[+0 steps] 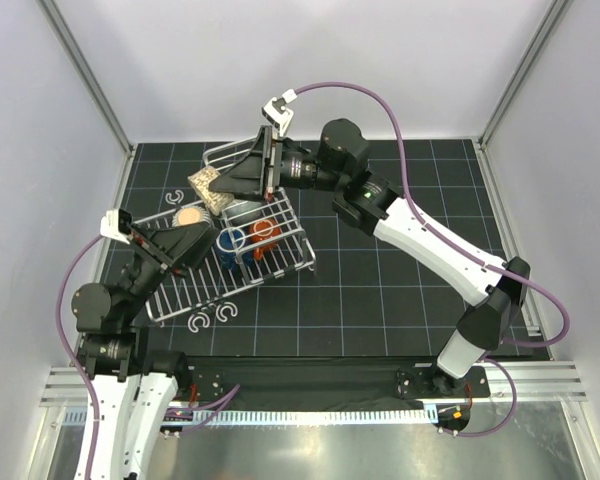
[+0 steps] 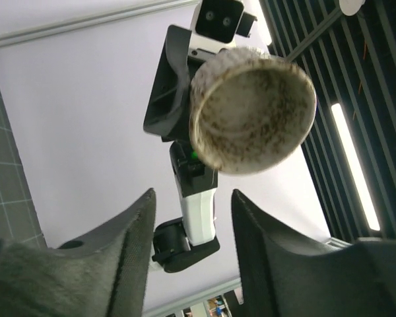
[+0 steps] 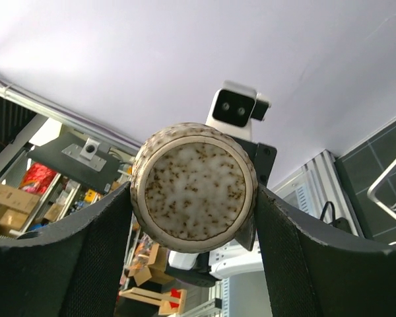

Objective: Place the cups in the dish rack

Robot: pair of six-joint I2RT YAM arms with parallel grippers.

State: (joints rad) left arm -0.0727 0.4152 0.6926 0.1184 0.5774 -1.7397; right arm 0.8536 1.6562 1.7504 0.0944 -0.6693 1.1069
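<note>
Grey speckled cup (image 1: 208, 190) is off the mat in the top view, pinched in your right gripper (image 1: 225, 183) over the far-left corner of the dish rack (image 1: 180, 295). The rack sits skewed on the black grid mat. Blue cup (image 1: 230, 240) and orange-red cup (image 1: 265, 232) stand side by side in its walled basket. Tan cup (image 1: 190, 215) is just beside your left gripper (image 1: 195, 240), at the tray's left edge; can't tell whether it's on the slats. White C hooks (image 1: 198, 322) lie on the mat near the rack.

Left wrist: fingers (image 2: 125, 251) are spread with nothing between them. The speckled cup (image 2: 251, 112) hangs mouth-on beyond the tips, the right arm's black body right behind it.

Right wrist: both fingers (image 3: 99, 251) press the speckled cup's (image 3: 193, 195) sides, its flat end towards the lens. The left wrist camera (image 3: 236, 109) sits directly behind it, and a rack wire (image 3: 389, 191) shows at the right edge.
</note>
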